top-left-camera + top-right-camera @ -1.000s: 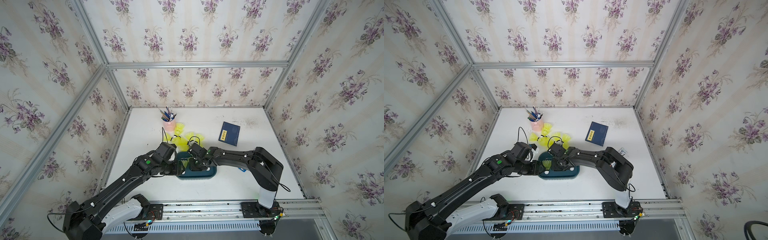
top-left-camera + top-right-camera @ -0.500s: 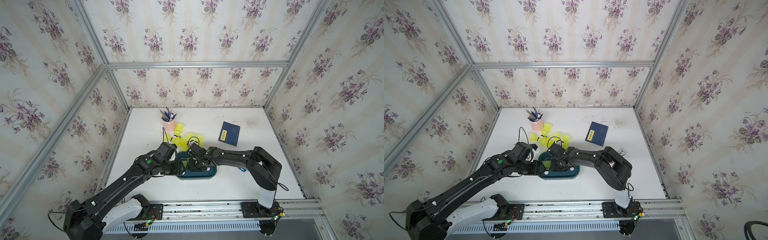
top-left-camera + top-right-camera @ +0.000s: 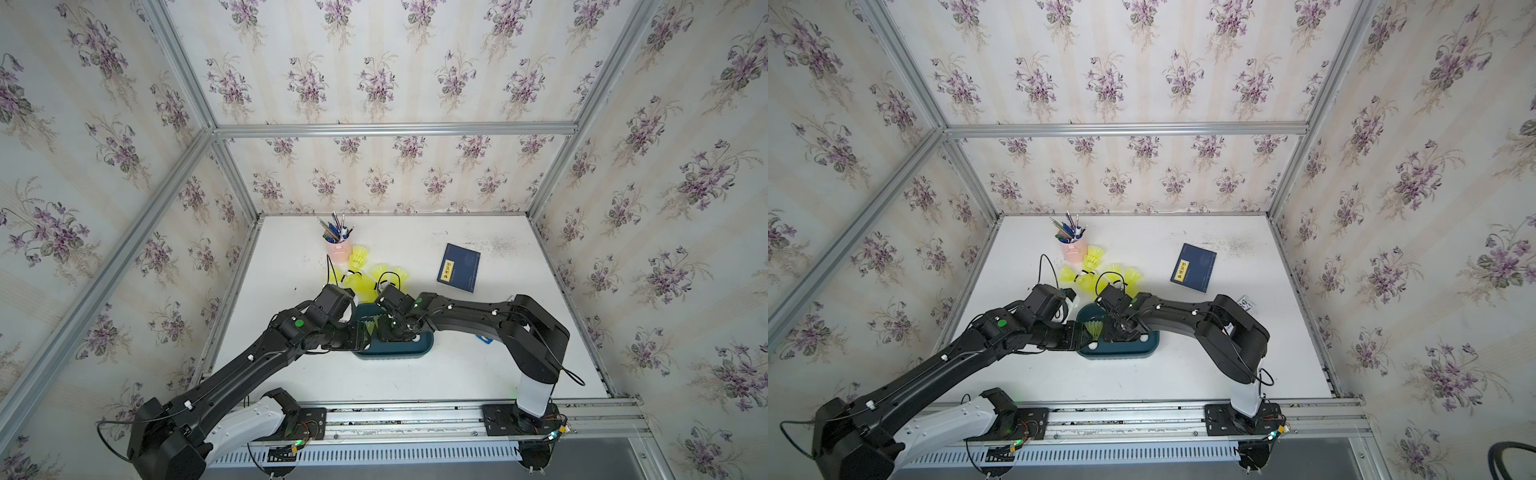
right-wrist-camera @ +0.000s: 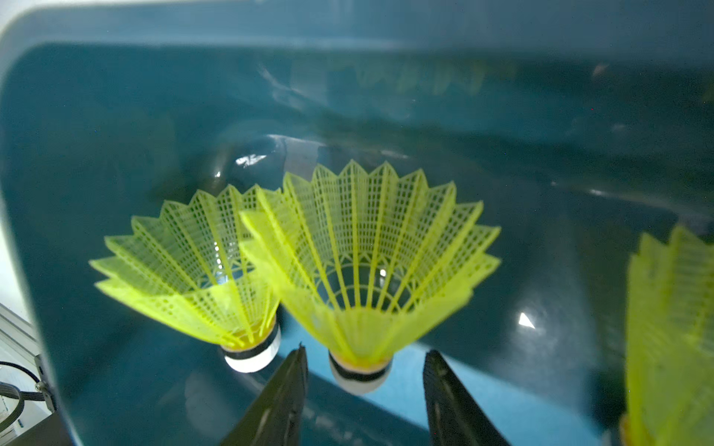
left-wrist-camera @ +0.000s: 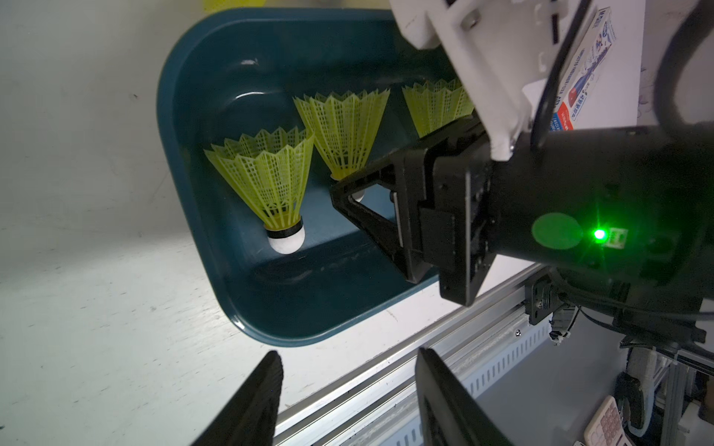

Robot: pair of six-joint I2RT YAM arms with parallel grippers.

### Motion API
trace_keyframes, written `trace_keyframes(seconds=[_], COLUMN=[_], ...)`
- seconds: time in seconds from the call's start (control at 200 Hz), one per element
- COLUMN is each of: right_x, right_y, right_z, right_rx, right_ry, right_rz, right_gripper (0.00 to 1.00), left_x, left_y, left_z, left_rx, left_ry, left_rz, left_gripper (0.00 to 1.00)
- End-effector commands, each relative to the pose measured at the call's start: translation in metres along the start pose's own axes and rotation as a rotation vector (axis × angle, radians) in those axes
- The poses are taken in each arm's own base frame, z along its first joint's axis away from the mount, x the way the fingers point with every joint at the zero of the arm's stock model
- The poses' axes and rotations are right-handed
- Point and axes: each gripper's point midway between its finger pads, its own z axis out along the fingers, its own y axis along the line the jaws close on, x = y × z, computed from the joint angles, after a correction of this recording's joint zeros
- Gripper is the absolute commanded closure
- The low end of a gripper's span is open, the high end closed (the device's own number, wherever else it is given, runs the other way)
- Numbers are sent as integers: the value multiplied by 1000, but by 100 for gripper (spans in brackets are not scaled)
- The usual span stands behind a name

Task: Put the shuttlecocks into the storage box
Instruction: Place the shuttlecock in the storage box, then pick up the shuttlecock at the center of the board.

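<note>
The dark teal storage box (image 3: 390, 356) (image 3: 1119, 354) (image 5: 185, 116) (image 4: 116, 116) lies at the table's front middle. Three yellow-green shuttlecocks lie side by side in it (image 5: 270, 181) (image 5: 344, 127) (image 5: 436, 108). My right gripper (image 4: 365, 351) (image 3: 390, 332) is inside the box, open. Its fingers stand either side of the middle shuttlecock's (image 4: 367, 262) white tip, with a gap on each side. My left gripper (image 5: 347, 353) (image 3: 360, 337) is open and holds nothing, just outside the box's left end. Several more shuttlecocks (image 3: 362, 283) (image 3: 1096, 258) lie loose behind the box.
A pink pen cup (image 3: 338, 251) (image 3: 1073, 251) stands behind the loose shuttlecocks. A flat navy book (image 3: 458, 273) (image 3: 1193, 268) lies at the back right. A small printed packet (image 3: 1246, 302) (image 5: 579, 77) lies right of the box. The metal front rail (image 5: 444, 347) runs close by.
My right gripper's fingers have spread apart and let go of the shuttlecock, which now rests in the box. The left arm has not moved.
</note>
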Motion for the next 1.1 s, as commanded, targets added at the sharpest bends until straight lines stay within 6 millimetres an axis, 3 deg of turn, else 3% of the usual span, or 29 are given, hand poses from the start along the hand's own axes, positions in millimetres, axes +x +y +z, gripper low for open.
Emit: trace_keyframes(seconds=[0.0, 0.195, 0.345, 0.525, 0.634, 0.784, 1.094], right_x=[-2, -4, -15, -49, -75, -105, -155], right_y=[-2, 3, 7, 0, -11, -15, -11], right_z=[-7, -26, -56, -96, -109, -110, -75], right_rx=[14, 5, 15, 41, 50, 46, 56], right_ry=[-12, -34, -84, -169, -204, -219, -200], right_rz=[-8, -12, -32, -47, -43, -76, -145], right_gripper=[47, 47, 47, 51, 57, 60, 64], left_x=[-3, -7, -17, -38, -55, -76, -113], left_y=[-2, -6, -14, -24, -28, -31, -22], left_z=[0, -4, -16, -30, -34, -32, -14], left_rx=[5, 11, 17, 31, 46, 73, 80], left_ry=[-10, -19, -46, -78, -97, -97, -94], left_rz=[-2, -10, -8, -25, -42, -65, -117], left_gripper=[41, 41, 41, 41, 41, 41, 40])
